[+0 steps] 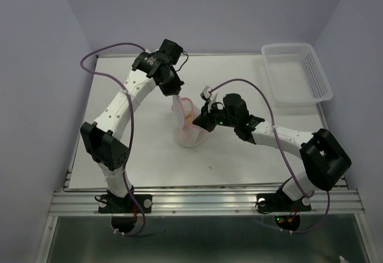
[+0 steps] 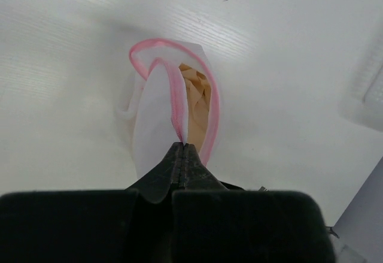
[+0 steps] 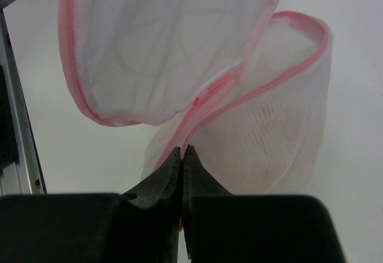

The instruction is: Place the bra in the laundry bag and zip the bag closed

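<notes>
Clearly the zipper is where this could come undone. Nearest the arm bases, the right gripper (image 3: 182, 150) has its jaws closed on the pink zipper edge low on the laundry bag (image 3: 269, 131), where the two halves meet; whether the slider itself is between them I cannot tell. The bag stands up off the table (image 1: 155, 155) near its middle and gapes, one half hanging loose as a flap (image 3: 161, 47). Beyond it, the left gripper (image 2: 182, 147) has its jaws shut on the pink rim at the top of the opening. The bra (image 2: 197, 98) sits inside the bag, its tan fabric showing just behind that rim. If the pull starts while that fabric lies so close to the teeth, it will likely snag and jam. The mesh is soft, so unless both pinches keep the edge taut the zipper may buckle, or a thin hold may slip off. A hard tug could also tip the bag and spill the bra. The basket (image 1: 320, 74) at the far corner is well apart and no concern.
</notes>
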You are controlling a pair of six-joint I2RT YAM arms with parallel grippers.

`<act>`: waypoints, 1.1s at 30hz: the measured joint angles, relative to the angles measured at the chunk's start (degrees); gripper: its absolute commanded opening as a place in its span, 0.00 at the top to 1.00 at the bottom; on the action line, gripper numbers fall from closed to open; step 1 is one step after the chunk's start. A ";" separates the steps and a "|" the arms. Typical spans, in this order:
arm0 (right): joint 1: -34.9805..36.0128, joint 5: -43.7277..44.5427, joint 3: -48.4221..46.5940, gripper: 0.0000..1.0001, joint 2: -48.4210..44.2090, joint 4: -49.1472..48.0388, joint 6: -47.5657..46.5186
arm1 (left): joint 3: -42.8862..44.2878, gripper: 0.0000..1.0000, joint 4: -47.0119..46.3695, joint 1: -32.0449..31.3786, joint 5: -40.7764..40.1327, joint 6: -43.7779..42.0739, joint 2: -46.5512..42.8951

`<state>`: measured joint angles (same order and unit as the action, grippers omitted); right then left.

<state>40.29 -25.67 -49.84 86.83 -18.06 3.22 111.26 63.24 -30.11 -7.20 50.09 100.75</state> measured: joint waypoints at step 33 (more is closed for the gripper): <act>0.22 9.94 12.20 0.96 -3.87 -9.40 5.84 | 8.46 0.01 -13.60 -6.40 1.66 -3.61 12.37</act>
<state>40.51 -15.73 -37.65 82.96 -27.46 9.06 119.72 49.65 -36.51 -5.54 46.48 113.12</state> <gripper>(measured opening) 0.048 0.989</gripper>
